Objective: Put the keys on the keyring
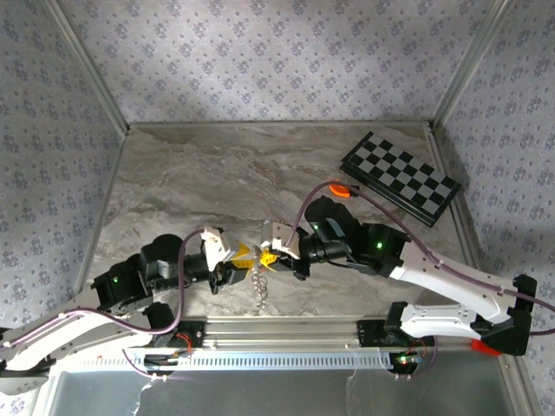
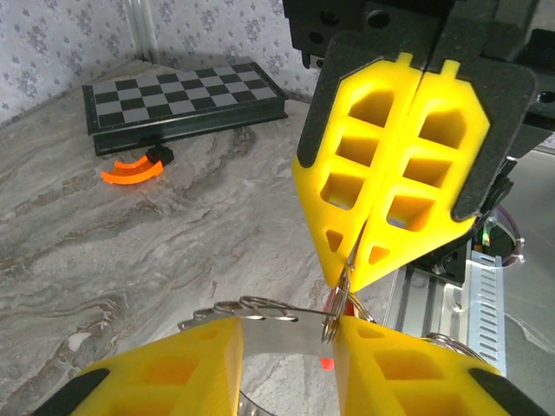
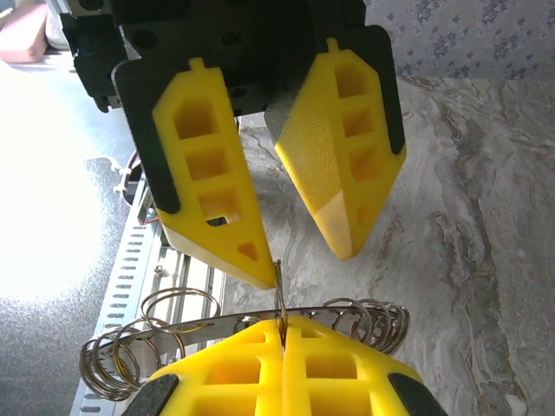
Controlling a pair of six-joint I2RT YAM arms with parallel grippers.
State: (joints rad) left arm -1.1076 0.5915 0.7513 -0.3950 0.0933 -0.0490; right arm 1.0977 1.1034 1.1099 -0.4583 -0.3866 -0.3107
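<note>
Above the table, we see both grippers meeting tip to tip. Our right gripper (image 2: 351, 276) is pressed closed on a thin wire loop of the keyring (image 2: 277, 336), whose band of small rings hangs just beneath. Our left gripper (image 3: 303, 260) has its fingers apart, one tip just beside that loop. We cannot identify a red speck (image 2: 325, 362) under the band.
</note>
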